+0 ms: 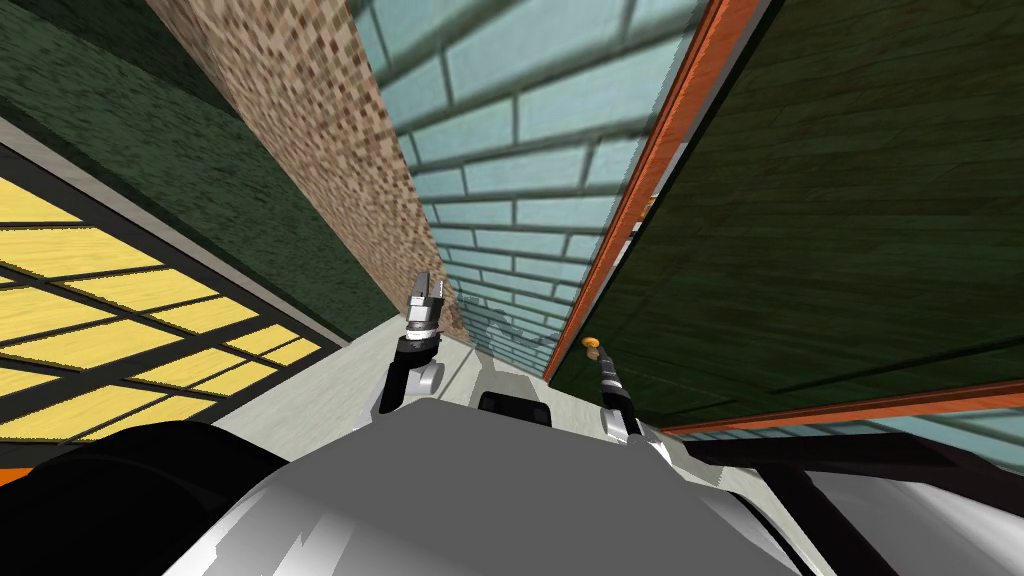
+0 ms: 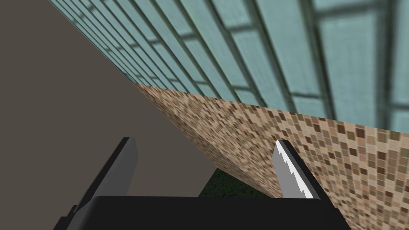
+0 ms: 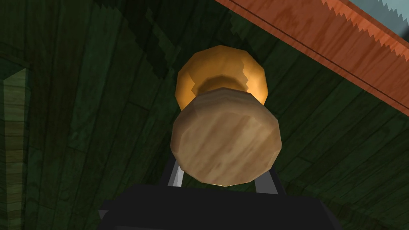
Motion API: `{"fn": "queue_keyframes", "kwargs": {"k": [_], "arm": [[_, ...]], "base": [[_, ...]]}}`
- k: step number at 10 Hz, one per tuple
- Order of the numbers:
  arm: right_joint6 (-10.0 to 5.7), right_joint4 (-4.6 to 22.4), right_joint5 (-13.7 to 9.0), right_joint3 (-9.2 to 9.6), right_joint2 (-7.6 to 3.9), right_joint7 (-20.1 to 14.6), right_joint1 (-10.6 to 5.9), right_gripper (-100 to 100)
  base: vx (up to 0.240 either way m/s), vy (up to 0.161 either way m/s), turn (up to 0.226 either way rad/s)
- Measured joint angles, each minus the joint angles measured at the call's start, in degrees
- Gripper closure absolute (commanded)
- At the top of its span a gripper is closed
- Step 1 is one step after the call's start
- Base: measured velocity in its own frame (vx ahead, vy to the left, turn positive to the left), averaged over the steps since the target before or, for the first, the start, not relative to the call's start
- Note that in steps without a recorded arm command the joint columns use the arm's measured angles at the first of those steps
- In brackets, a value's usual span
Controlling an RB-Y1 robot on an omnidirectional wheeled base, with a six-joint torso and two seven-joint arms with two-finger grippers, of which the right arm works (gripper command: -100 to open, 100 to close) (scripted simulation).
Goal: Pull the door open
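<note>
Right gripper (image 3: pixel 221 179) clamped on the round knob (image 3: pixel 225 137) by the door (image 3: pixel 80 100) edge — set to pull; left gripper (image 2: pixel 203 140) idle, fingers apart

Matt wood grain on dark green plank door (image 3: pixel 80 100)
Its round tan knob (image 3: pixel 225 143) looks wooden; orange-red frame (image 3: pixel 319 44), smooth grained wood.

The knob (image 3: pixel 225 137) hid the tips of the right gripper (image 3: pixel 223 165); you saw only its fingers (image 3: pixel 176 178) near their bases. The door (image 3: pixel 100 100) filled all but the top right corner.
</note>
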Motion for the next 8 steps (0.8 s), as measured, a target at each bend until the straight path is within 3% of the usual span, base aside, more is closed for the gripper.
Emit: {"fn": "queue_keyframes", "kwargs": {"k": [3, 5, 7, 8], "arm": [[1.04, -2.1, -0.1, -0.09, 0.18, -0.1, 1.15, 100], [1.04, -2.2, -0.5, -0.1, 0.12, -2.0, 1.25, 100], [2.53, -5.2, -1.0, -0.12, 0.27, -4.0, 2.65, 100], [2.32, -4.3, -1.3, -0.05, 0.17, -5.3, 2.16, 100]], "base": [[-0.009, -0.002, 0.017], [-0.024, -0.019, 0.029], [-0.032, -0.013, 0.047], [-0.039, -0.014, 0.018]]}}
